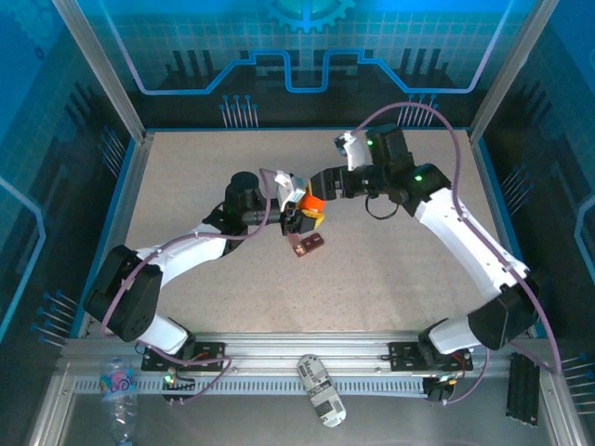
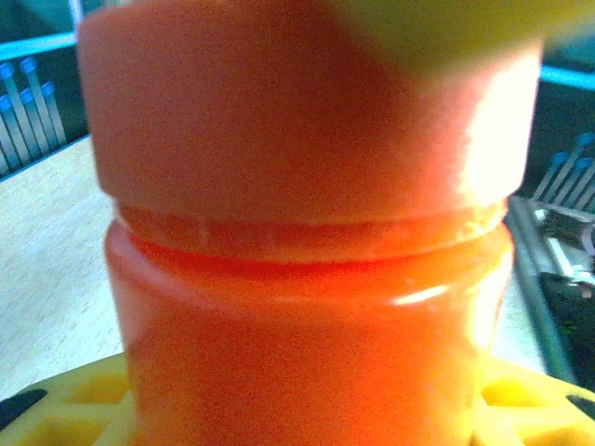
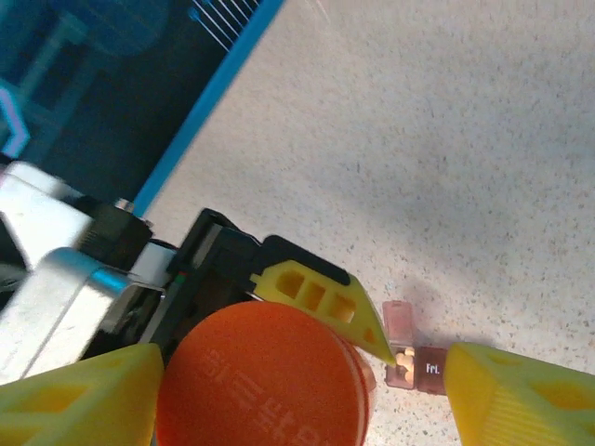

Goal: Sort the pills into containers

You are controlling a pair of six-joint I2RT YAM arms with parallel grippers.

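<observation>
An orange pill bottle [image 2: 307,334] with its orange cap [image 3: 265,376] on is held upright above the table, and my left gripper [image 1: 299,216] is shut on its body, yellow fingers [image 2: 70,409] at either side. My right gripper [image 3: 305,364] is open and straddles the cap from above: one finger touches its left edge, the other stands apart on the right. Below them on the table lies the dark red-brown compartment tray [image 1: 309,245]. One of its lids [image 3: 398,319] is flipped open over pale pills [image 3: 403,357], next to a shut compartment marked "Fri." [image 3: 431,369].
The tan table [image 1: 390,269] has free room all round the tray. Blue-edged enclosure walls [image 1: 130,177] bound it on the left, right and back. A plastic bottle [image 1: 119,388] and a white device [image 1: 322,391] lie off the table beyond the front rail.
</observation>
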